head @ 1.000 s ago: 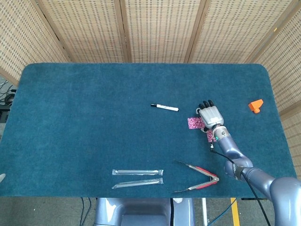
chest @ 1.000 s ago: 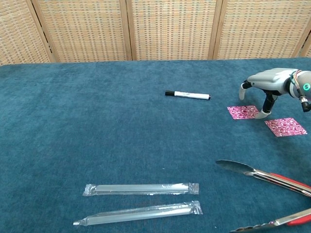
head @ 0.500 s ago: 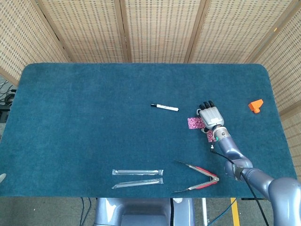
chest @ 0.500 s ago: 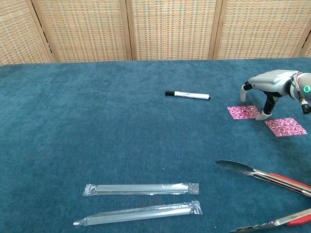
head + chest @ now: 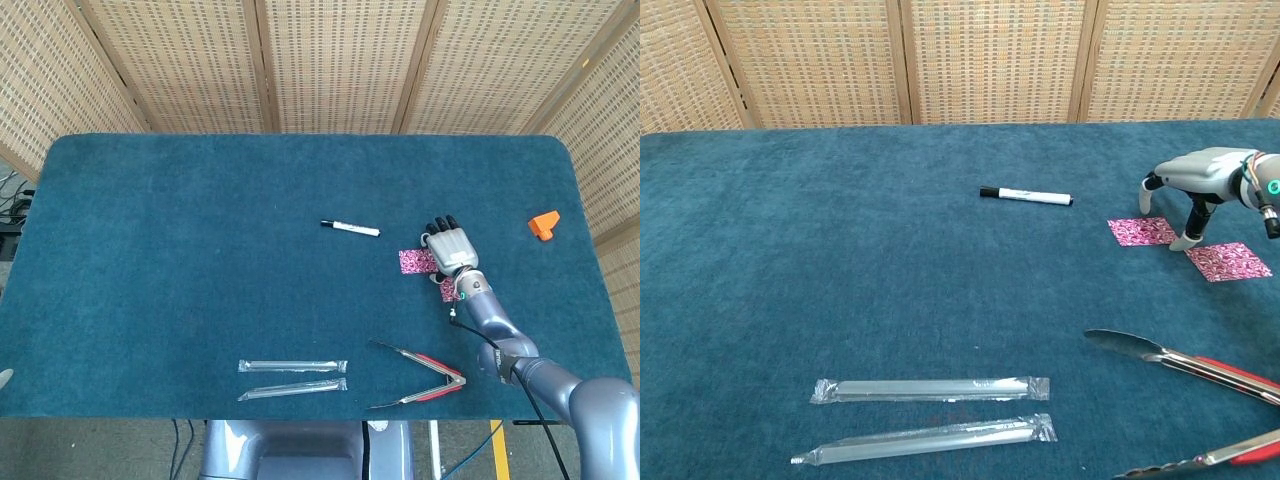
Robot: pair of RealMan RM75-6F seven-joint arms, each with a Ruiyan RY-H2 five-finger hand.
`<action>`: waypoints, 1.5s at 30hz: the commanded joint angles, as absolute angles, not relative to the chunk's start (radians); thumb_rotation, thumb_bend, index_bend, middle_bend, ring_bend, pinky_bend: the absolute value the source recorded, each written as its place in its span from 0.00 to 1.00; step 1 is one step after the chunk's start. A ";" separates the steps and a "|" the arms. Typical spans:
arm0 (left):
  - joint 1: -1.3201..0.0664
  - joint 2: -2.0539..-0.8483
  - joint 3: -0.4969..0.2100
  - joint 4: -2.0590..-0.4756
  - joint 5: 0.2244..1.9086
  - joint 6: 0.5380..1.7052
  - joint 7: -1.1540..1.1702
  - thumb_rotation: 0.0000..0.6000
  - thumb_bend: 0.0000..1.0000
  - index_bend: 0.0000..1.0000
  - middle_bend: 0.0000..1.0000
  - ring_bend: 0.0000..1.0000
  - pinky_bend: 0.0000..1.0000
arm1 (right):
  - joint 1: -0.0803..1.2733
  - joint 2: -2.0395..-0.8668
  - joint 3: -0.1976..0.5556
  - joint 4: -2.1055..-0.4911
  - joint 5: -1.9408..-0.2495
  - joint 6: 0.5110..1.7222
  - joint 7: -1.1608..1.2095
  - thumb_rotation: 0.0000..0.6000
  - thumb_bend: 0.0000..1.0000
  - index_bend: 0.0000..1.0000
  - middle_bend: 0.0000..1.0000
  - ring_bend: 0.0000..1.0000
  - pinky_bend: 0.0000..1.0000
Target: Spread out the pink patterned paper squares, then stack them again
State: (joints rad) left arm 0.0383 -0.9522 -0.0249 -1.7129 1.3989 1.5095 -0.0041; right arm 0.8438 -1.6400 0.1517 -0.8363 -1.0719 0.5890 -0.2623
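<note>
Having shifted slightly toward the desk's right edge, the right hand (image 5: pixel 1200 185) is poised over the gap between two pink patterned paper squares (image 5: pixel 1142 231) (image 5: pixel 1228 261), fingers arched apart and holding nothing. Spreading is judged done; restacking is not yet begun.

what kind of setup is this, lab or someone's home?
Likely a lab or data-collection rig: a table covered in blue carpet, woven screen panels closing it in, and unrelated props laid out, such as a marker, tongs and wrapped straws.
</note>
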 commanded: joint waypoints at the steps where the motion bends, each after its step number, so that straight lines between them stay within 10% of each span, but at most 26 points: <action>1: 0.038 -0.952 -0.025 -1.713 1.399 1.509 -0.004 1.00 0.03 0.03 0.00 0.00 0.00 | 0.845 -1.641 0.152 -0.834 -1.072 0.587 -0.263 1.00 0.24 0.30 0.15 0.00 0.00; 45: 0.043 -0.966 -0.025 -1.684 1.385 1.499 -0.023 1.00 0.03 0.03 0.00 0.00 0.00 | 0.881 -1.643 0.153 -0.836 -1.012 0.555 -0.354 1.00 0.25 0.34 0.17 0.00 0.00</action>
State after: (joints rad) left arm 0.0430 -0.9663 -0.0249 -1.6839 1.3852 1.4992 -0.0229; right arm 0.8812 -1.6430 0.1536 -0.8358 -1.0118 0.5554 -0.3541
